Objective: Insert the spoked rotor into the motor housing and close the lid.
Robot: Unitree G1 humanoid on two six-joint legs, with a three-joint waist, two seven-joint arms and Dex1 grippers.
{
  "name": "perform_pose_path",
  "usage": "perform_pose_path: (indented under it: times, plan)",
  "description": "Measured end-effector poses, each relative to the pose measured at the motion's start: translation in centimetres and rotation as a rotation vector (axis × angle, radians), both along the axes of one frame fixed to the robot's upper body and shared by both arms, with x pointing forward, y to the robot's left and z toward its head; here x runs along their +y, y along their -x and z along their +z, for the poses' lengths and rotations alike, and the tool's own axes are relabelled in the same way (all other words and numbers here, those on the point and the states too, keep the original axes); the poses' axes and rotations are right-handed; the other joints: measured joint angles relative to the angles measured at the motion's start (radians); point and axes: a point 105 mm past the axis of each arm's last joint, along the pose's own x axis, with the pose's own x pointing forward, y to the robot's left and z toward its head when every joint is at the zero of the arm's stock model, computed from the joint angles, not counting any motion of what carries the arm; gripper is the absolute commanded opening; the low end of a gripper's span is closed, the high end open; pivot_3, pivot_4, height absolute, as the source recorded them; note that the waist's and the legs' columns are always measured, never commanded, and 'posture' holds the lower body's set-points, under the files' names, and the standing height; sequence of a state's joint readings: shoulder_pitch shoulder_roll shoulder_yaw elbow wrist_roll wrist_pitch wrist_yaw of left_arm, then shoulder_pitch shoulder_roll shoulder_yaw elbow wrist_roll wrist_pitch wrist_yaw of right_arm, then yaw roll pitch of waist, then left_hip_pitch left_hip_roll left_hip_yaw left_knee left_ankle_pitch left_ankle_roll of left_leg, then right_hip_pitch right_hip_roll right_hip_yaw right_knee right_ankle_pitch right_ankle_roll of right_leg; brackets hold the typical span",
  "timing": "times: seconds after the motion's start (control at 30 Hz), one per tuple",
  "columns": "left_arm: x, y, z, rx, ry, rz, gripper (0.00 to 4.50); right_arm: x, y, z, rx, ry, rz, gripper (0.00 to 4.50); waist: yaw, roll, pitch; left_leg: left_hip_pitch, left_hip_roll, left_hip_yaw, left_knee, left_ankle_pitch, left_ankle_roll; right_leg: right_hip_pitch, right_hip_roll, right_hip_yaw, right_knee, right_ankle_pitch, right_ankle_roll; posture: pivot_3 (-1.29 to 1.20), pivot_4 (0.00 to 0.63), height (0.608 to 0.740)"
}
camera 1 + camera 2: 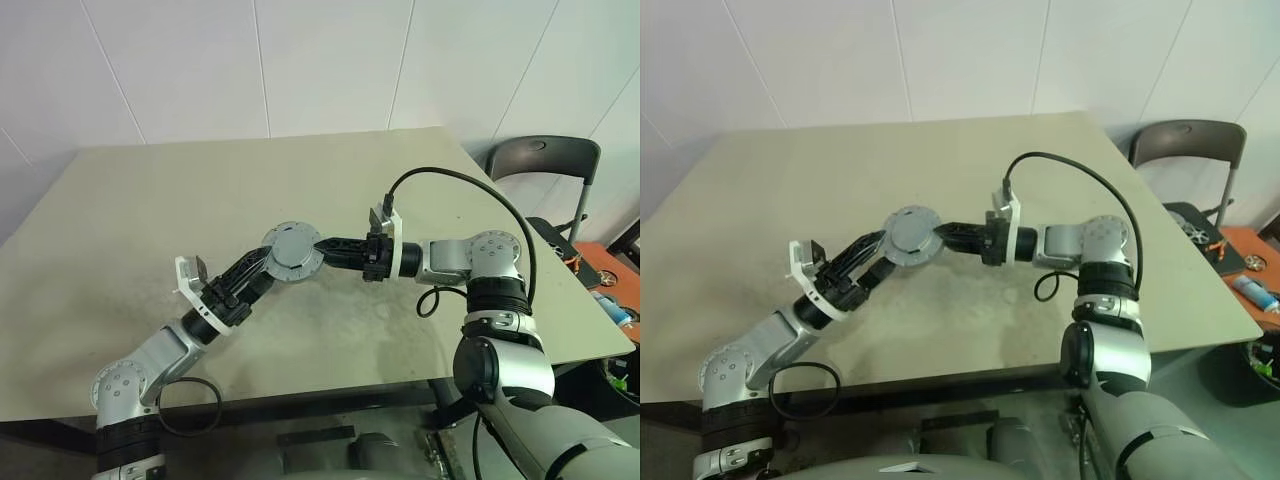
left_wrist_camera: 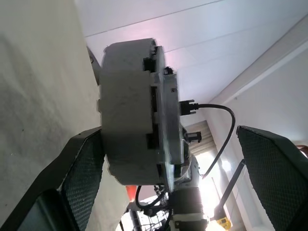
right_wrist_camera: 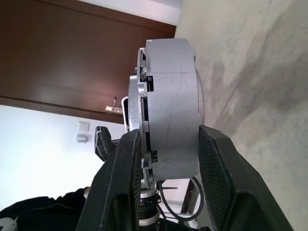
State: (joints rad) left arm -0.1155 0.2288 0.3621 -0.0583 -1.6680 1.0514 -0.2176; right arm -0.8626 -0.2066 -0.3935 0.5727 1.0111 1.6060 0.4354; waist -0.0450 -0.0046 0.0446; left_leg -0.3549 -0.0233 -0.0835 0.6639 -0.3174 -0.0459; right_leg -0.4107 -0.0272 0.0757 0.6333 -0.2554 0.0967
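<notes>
Fingers of the left gripper (image 1: 252,273) stand wide apart on both sides of the motor housing (image 1: 293,251) with the lid (image 2: 166,130) already on it; one pad lies against it, the other is well clear, so I judge it has let go. Beyond it, the right gripper (image 1: 322,246) pinches the closed assembly across its thickness, carrying it above the table (image 1: 130,210). That arm reaches level toward the left; the left forearm rises from below.
</notes>
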Motion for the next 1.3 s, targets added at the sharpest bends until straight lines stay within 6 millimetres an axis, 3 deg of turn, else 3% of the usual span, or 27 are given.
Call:
perform_pose_path:
  times: [0.17, 0.37, 0.73, 0.83, 1.0, 1.3]
  plan:
    - [-0.8, 0.1, 0.0, -0.005, 0.001, -0.038, 4.5, 1.0, 0.5, 0.3, 0.002, -0.029, 0.041, 1.31, -0.001, 0.0, 0.0, 0.0, 0.0, 0.0, 0.0, 0.0, 0.0, 0.0, 0.0, 0.0, 0.0, 0.0, 0.0, 0.0, 0.0, 0.74]
    - [0.0, 0.7, -1.0, 0.029, -0.013, -0.012, 4.5, 0.6, 0.5, 0.6, -0.006, -0.029, 0.033, 1.31, 0.002, 0.0, 0.0, 0.0, 0.0, 0.0, 0.0, 0.0, 0.0, 0.0, 0.0, 0.0, -0.001, 0.0, 0.0, 0.0, 0.0, 0.74]
    - [-0.1, 0.1, 0.8, -0.043, 0.023, -0.01, 4.5, 1.4, 1.2, 0.3, 0.004, -0.032, 0.076, 1.31, 0.0, 0.0, 0.0, 0.0, 0.0, 0.0, 0.0, 0.0, 0.0, 0.0, 0.0, 0.0, -0.001, 0.0, 0.0, 0.0, 0.0, 0.74]
    - [-0.2, 0.2, 1.0, -0.048, 0.038, -0.024, 3.89, 1.6, 1.3, 0.4, -0.001, -0.032, 0.078, 1.31, 0.0, 0.0, 0.0, 0.0, 0.0, 0.0, 0.0, 0.0, 0.0, 0.0, 0.0, 0.0, -0.001, 0.0, 0.0, 0.0, 0.0, 0.74]
    - [-0.2, 0.3, 0.6, -0.03, 0.048, -0.034, 2.31, 1.9, 1.5, 0.7, -0.007, -0.048, 0.087, 1.31, 0.0, 0.0, 0.0, 0.0, 0.0, 0.0, 0.0, 0.0, 0.0, 0.0, 0.0, 0.0, -0.001, 0.0, 0.0, 0.0, 0.0, 0.74]
    - [-0.1, 0.5, 0.5, -0.019, 0.06, -0.039, 2.27, 2.0, 1.6, 0.7, -0.027, -0.037, 0.084, 1.31, 0.0, 0.0, 0.0, 0.0, 0.0, 0.0, 0.0, 0.0, 0.0, 0.0, 0.0, 0.0, -0.001, 0.0, 0.0, 0.0, 0.0, 0.74]
